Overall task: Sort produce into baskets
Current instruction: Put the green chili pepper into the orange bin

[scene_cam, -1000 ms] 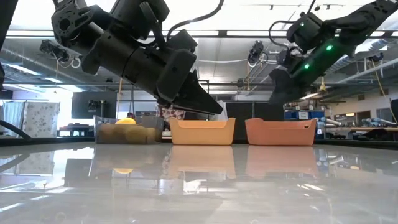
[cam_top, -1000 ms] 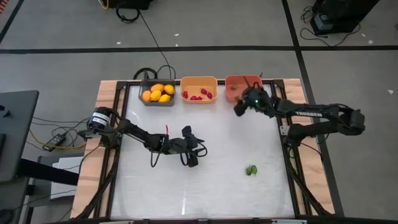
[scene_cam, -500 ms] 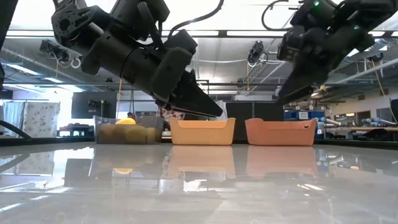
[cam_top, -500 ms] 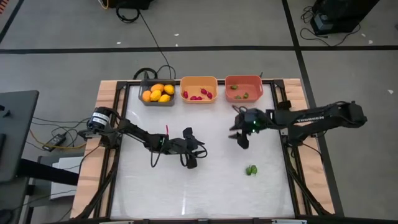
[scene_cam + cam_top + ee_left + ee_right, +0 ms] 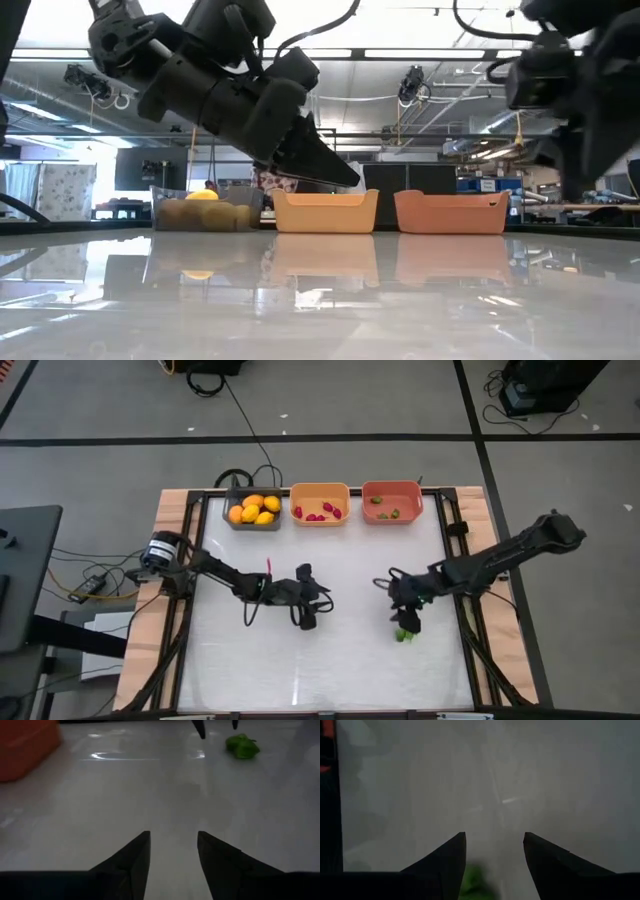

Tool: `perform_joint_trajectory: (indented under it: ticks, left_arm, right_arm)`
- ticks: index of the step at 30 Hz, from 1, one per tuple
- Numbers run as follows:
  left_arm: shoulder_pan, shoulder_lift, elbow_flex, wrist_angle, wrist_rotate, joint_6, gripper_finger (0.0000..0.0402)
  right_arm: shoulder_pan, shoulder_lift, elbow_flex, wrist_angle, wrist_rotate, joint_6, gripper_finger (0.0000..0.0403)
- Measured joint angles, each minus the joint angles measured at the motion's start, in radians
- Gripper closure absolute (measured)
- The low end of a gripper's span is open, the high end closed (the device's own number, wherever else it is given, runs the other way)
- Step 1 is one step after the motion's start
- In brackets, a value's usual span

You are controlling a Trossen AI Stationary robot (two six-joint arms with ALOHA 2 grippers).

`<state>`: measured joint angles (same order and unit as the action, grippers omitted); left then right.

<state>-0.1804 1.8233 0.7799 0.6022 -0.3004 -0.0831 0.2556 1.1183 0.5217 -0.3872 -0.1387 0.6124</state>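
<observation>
Two green pieces of produce (image 5: 403, 635) lie on the white table toward its near right. My right gripper (image 5: 405, 622) hangs open just over them, fingers slanting down; in the right wrist view the green pieces show low between the fingers, which are clear of them. My left gripper (image 5: 318, 603) hovers open and empty above the table's middle. Along the far edge stand three baskets. The dark grey one (image 5: 252, 520) holds yellow-orange fruits, the orange one (image 5: 320, 490) holds red bits, and the salmon-red one (image 5: 391, 488) holds green bits.
The left wrist view looks across bare table to the green pieces (image 5: 242, 746), with my right gripper's fingertips (image 5: 200, 729) above them. A dark frame and wooden border (image 5: 170, 560) edge the table. Cables lie on the floor behind.
My right gripper has swung from the salmon-red basket at the far edge toward the near edge. It has tipped more steeply downward and now hangs over the green pieces. The green pieces have stayed where they were.
</observation>
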Motion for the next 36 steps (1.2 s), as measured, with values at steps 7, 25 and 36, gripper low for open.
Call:
perform_joint_trajectory:
  ticks: [7, 25, 36]
  left_arm:
    - [0.062, 0.000, 0.024, -0.001, 0.181, 0.010, 0.0232]
    - [0.102, 0.000, 0.033, 0.038, 0.171, -0.030, 0.0232]
    - [0.041, 0.000, 0.073, 0.024, 0.119, -0.006, 0.0232]
  right_arm:
    - [0.134, 0.000, 0.000, -0.032, 0.041, 0.205, 0.0193]
    - [0.346, 0.110, 0.001, -0.033, 0.068, 0.464, 0.0198]
    - [0.406, 0.137, 0.003, -0.034, 0.150, 0.464, 0.0218]
